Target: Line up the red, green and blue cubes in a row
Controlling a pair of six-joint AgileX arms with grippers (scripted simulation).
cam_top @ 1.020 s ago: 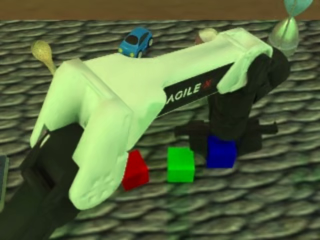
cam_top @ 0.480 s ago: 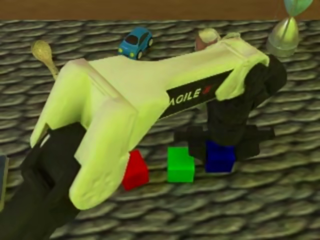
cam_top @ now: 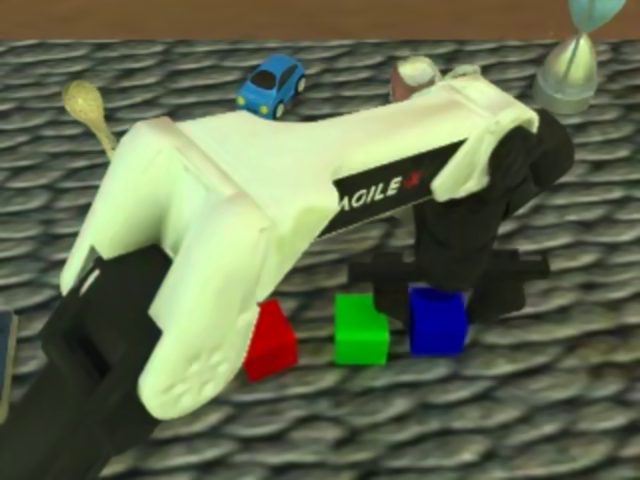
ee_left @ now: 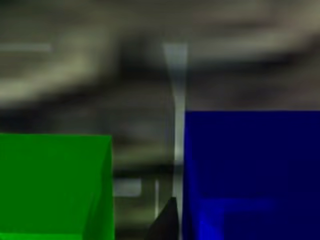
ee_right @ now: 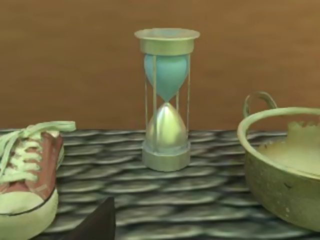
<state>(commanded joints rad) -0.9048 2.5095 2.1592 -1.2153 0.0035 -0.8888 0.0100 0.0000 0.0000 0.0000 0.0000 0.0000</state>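
While the blue cube point(cam_top: 437, 322) is enclosed by the left gripper point(cam_top: 440, 295) at the right end of the row, care is owed to its placement. Whether the fingers are clamped on it or apart cannot be told. The green cube point(cam_top: 361, 329) sits just beside it, a narrow gap showing, with the red cube point(cam_top: 272, 341) farther left on the bench point(cam_top: 560, 400). The cube should be released level and the gripper raised straight up, so the green neighbour is not nudged.
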